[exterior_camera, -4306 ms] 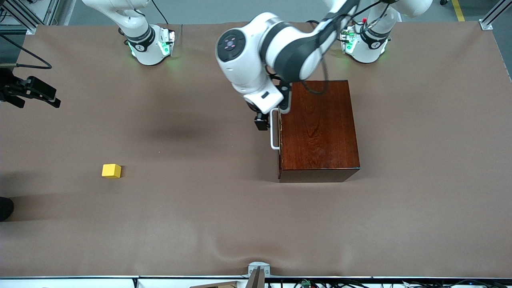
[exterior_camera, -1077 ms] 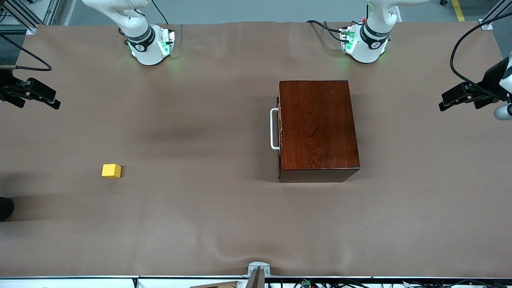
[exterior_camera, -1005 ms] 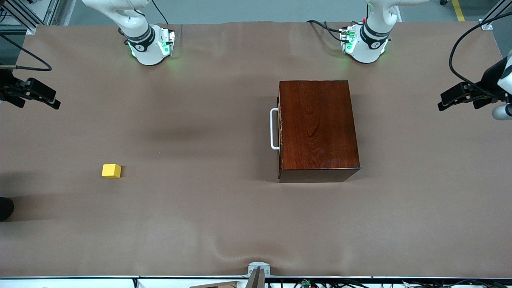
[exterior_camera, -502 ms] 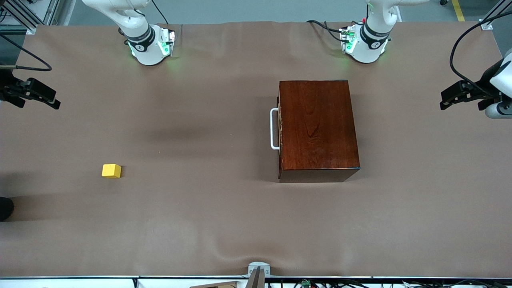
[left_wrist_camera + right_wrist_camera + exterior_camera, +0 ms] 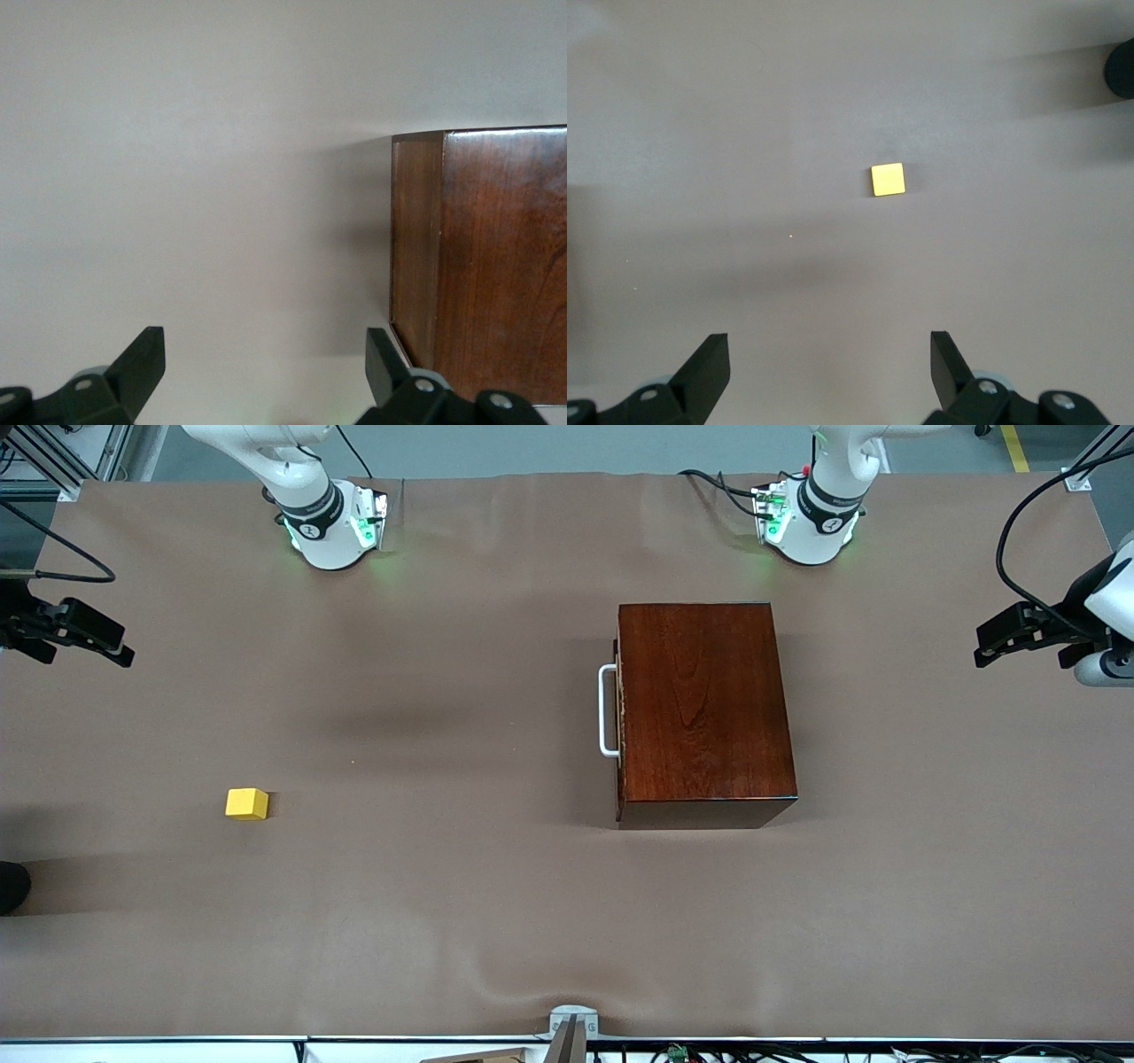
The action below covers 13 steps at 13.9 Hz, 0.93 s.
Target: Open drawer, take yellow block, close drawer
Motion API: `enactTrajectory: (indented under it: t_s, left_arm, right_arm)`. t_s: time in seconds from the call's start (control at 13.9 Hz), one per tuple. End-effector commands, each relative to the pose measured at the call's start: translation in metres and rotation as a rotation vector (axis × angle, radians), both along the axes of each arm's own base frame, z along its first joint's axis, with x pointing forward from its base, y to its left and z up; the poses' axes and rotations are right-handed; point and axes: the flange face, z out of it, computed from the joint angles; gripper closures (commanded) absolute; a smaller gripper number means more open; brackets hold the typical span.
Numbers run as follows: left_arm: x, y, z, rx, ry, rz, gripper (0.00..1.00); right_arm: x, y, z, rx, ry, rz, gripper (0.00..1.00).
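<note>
The yellow block (image 5: 247,803) sits on the brown table cover toward the right arm's end, nearer the front camera than the drawer; the right wrist view shows the yellow block (image 5: 888,179) alone on the cover. The drawer (image 5: 621,710) is pushed fully into its dark reddish-brown box (image 5: 704,704), with only its white loop handle (image 5: 608,710) standing out. My left gripper (image 5: 985,646) hangs open and empty at the left arm's end of the table, and the left gripper (image 5: 266,341) looks along the box (image 5: 496,266). My right gripper (image 5: 120,645) waits at the other end; the right gripper (image 5: 828,341) is open and empty.
Both arm bases (image 5: 332,522) (image 5: 811,518) stand along the table edge farthest from the front camera. A dark round object (image 5: 9,886) pokes in at the right arm's end, near the block. A small metal bracket (image 5: 571,1023) sits on the table's front edge.
The left arm has left the drawer handle and swung out to its end of the table, drifting slightly in the last second. Drawer, block and right arm have not moved.
</note>
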Motion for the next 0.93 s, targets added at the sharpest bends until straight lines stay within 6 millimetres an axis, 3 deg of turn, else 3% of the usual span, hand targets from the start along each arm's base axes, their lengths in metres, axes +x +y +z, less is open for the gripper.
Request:
enactTrajectory:
  t_s: [0.0, 0.5, 0.86]
  left_arm:
    - [-0.005, -0.002, 0.005, 0.0, 0.021, -0.02, 0.0]
    - [-0.007, 0.0, -0.001, 0.0, 0.054, -0.015, 0.0]
    - [0.004, -0.003, 0.002, -0.016, 0.058, -0.019, 0.0]
  right_arm:
    - [-0.002, 0.004, 0.001, -0.002, -0.003, -0.006, 0.0]
    - [-0.002, 0.005, 0.0, -0.008, 0.0, -0.003, 0.0]
    - [-0.001, 0.004, 0.001, -0.005, -0.006, -0.004, 0.0]
